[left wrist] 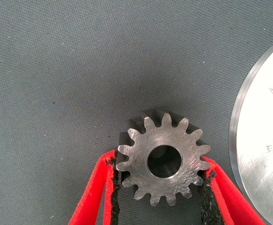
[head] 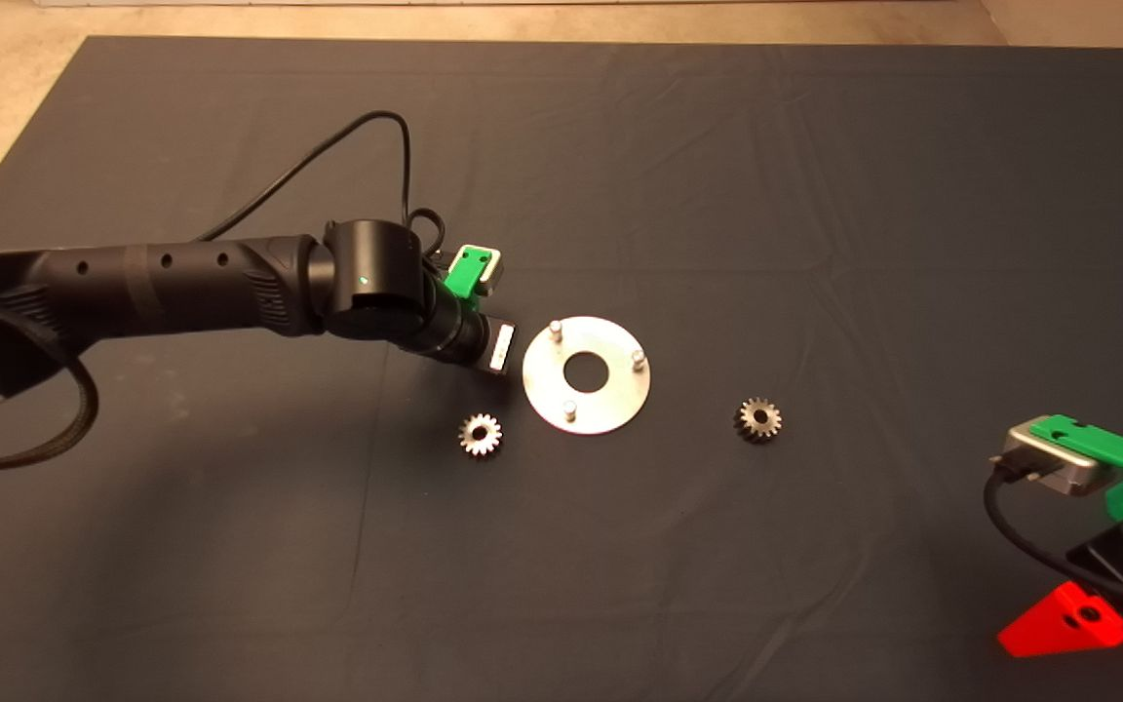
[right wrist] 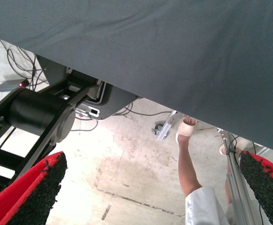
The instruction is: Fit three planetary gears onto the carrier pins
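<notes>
Plainly, you're dealing with stiff, dense little metal: the gear is slick on its flat faces, so take it across the toothed rim. Your left pincer pinches it there, seemingly lifted just beside the carrier plate mid-worktop, pins bare. The left arm reaches in from above. Two gears lie loose. The right pincer waits spread at the near right corner.
</notes>
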Controlling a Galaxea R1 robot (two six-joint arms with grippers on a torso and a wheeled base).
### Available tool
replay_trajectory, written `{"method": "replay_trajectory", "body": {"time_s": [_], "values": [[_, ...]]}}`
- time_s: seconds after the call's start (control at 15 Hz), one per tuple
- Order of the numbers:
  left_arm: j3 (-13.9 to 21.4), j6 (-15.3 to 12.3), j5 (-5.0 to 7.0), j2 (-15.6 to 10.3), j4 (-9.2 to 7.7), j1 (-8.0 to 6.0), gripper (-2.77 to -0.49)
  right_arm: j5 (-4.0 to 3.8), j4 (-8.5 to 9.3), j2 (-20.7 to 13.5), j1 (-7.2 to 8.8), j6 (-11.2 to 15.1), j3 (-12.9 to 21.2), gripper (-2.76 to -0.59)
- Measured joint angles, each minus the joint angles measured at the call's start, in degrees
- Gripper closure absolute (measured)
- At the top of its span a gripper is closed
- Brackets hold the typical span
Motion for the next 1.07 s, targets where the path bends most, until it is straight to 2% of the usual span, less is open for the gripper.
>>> {"method": "replay_trajectory", "body": {"time_s": [0.6,1.07], "values": [[0.0,0.0,0.15,0.0,-0.2,-0.19,-0.86,-0.02,0.0,0.0,-0.01,0.0,0.0,-2.75],[0.4,0.0,1.05,0.0,-0.12,-3.85,-0.85,0.0,0.0,0.0,-0.01,0.0,0.0,-2.75]]}}
